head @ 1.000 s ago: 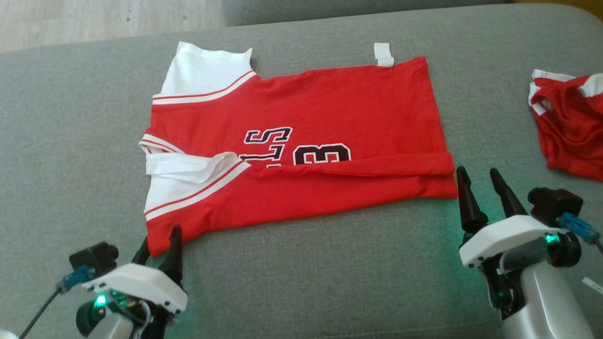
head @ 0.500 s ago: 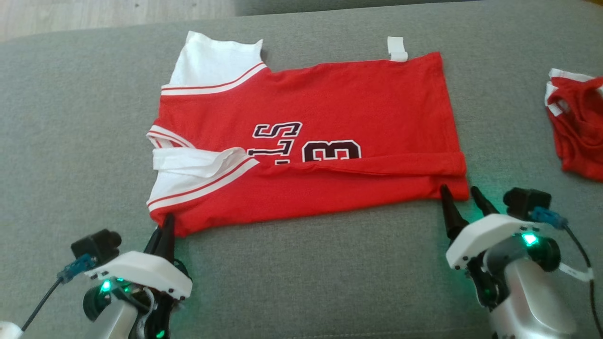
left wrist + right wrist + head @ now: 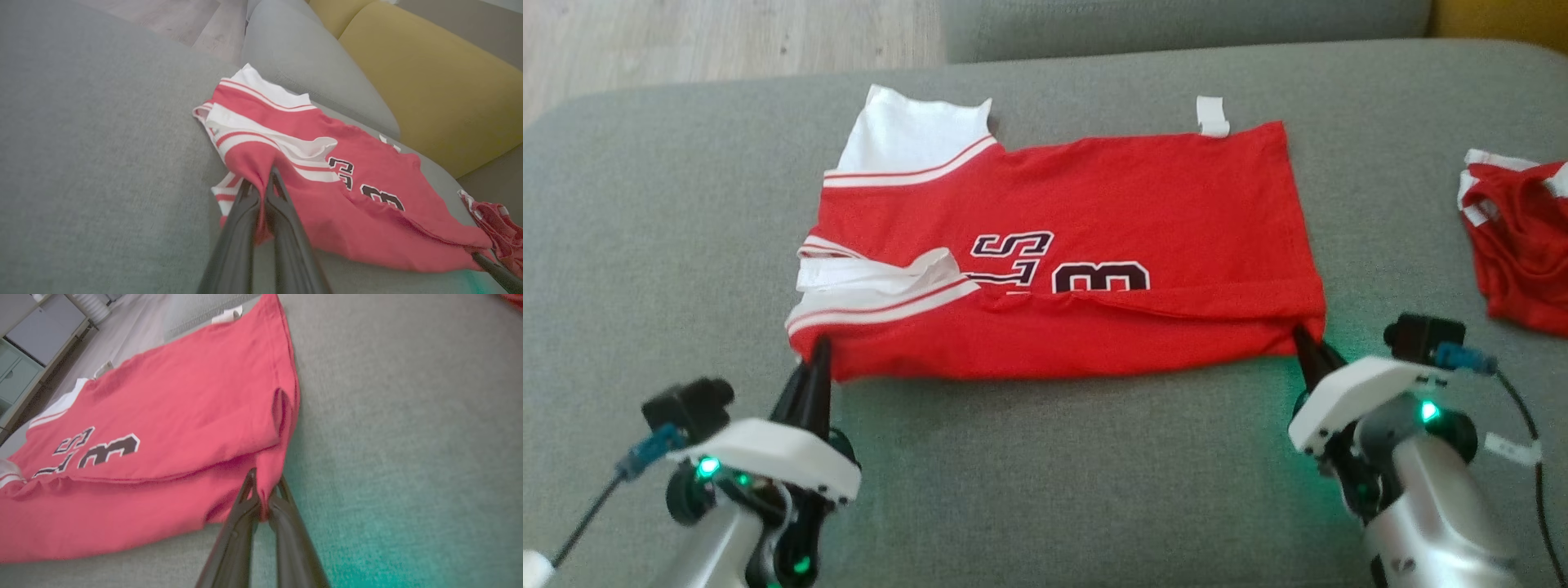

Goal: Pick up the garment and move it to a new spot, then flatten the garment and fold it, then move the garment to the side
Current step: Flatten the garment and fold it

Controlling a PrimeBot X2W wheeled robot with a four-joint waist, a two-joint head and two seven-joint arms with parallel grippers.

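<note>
The garment (image 3: 1094,196) is a red jersey with white sleeves, red-and-white stripes and dark print with a number 3. It lies spread on the grey cushion (image 3: 645,245), sleeves to the left and hem to the right. Its near long side is folded over part of the print.

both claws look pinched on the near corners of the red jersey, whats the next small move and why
Probably draw both corners together back toward the robot, to shift and straighten the jersey, then let go. The left claw is shut on the near shoulder corner of the red jersey, the right claw on its near hem corner, and the rest lies flat.
</note>
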